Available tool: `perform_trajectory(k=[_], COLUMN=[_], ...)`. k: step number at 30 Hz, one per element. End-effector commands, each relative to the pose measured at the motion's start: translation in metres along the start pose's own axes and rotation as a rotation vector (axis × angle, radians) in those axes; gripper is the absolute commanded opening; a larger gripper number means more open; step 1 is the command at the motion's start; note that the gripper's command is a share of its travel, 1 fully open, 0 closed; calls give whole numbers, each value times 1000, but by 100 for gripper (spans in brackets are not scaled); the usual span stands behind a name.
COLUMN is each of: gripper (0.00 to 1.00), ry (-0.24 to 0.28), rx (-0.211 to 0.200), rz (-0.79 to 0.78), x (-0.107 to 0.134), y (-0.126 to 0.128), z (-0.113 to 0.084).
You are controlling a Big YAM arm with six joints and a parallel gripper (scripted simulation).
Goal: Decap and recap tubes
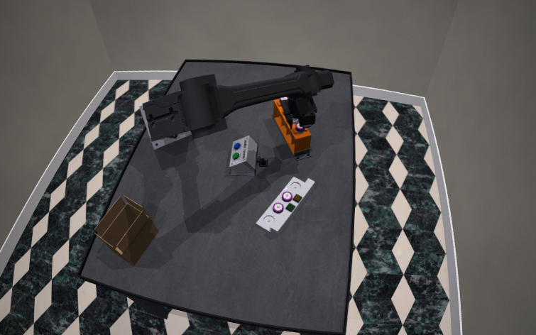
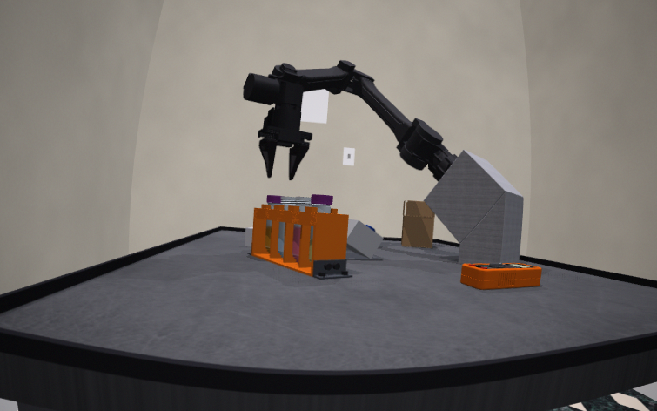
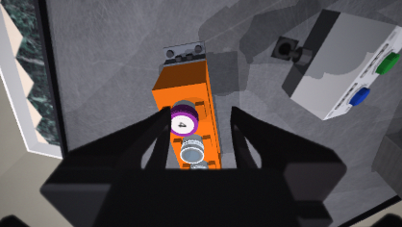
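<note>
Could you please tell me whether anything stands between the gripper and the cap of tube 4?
Nothing visible does: the open gripper hovers above the orange decapping station, and the cap marked 4 shows unobstructed.

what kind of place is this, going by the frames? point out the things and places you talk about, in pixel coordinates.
Probably a lab automation bench: capped and open tubes in an orange rack (image 1: 302, 143) (image 2: 329, 239) (image 3: 180, 77), a cap tray (image 1: 268, 226), and a button box (image 1: 248, 145) (image 2: 364, 239) (image 3: 319, 72) under a robot arm (image 1: 257, 89) (image 2: 384, 104).
</note>
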State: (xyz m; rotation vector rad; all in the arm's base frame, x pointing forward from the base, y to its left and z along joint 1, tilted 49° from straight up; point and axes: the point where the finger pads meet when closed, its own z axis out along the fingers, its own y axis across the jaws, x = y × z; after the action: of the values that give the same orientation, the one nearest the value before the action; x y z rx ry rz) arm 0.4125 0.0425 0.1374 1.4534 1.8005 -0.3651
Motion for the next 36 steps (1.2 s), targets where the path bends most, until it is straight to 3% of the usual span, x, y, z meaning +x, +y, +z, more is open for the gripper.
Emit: perform_trajectory(k=[1, 5, 6, 8, 9, 15, 17, 29, 31, 32, 36], gripper=[49, 49, 49, 49, 49, 49, 49, 49, 49, 49, 49], ry=[0, 1, -8, -8, -3, 0, -9, -6, -7, -1, -6], rx=[-2, -2, 24, 24, 4, 6, 34, 35, 34, 7, 28], rz=[53, 53, 77, 77, 100, 60, 43, 43, 44, 58, 49], x=[25, 49, 37, 37, 28, 42, 43, 43, 43, 42, 41], y=[22, 34, 31, 31, 35, 28, 18, 16, 16, 27, 18], z=[-5, -5, 7, 7, -2, 1, 20, 49, 49, 37, 48])
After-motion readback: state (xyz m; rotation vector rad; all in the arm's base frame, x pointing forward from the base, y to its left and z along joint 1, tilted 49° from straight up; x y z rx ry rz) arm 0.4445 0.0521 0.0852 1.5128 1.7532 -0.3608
